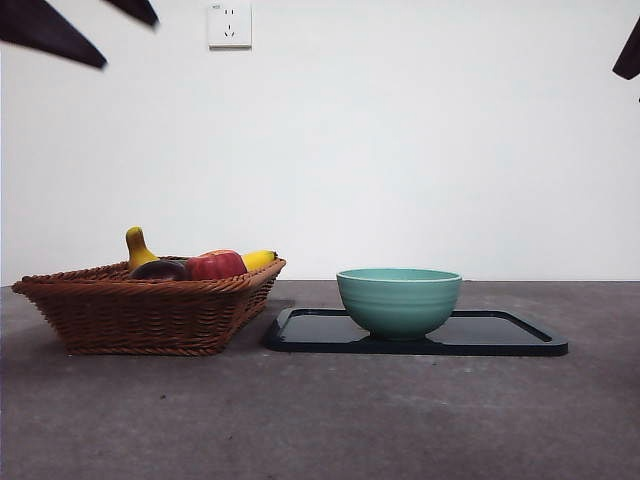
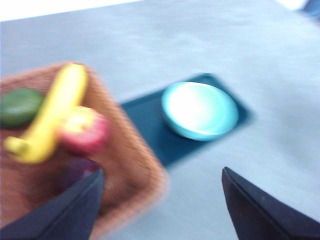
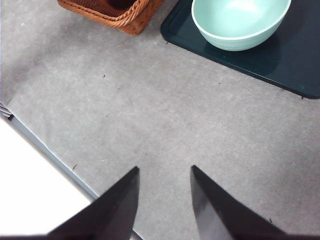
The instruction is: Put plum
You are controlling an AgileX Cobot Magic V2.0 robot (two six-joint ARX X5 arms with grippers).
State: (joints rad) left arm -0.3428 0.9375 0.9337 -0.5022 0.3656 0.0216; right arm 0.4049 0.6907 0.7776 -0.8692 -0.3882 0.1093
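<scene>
- Left gripper [image 2: 160,200]: jaws spread wide apart, nothing between them, raised clear of the surface; wrist picture blurred.
- Right gripper [image 3: 164,200]: jaws parted by a narrower gap, nothing held, raised above the surface.

Plain white wall [image 1: 400,130], white power socket [image 1: 229,24], grey table [image 1: 320,420]

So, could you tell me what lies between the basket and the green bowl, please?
In the front view, only bare table and the near edge of the dark tray separate the basket from the green bowl.
</scene>
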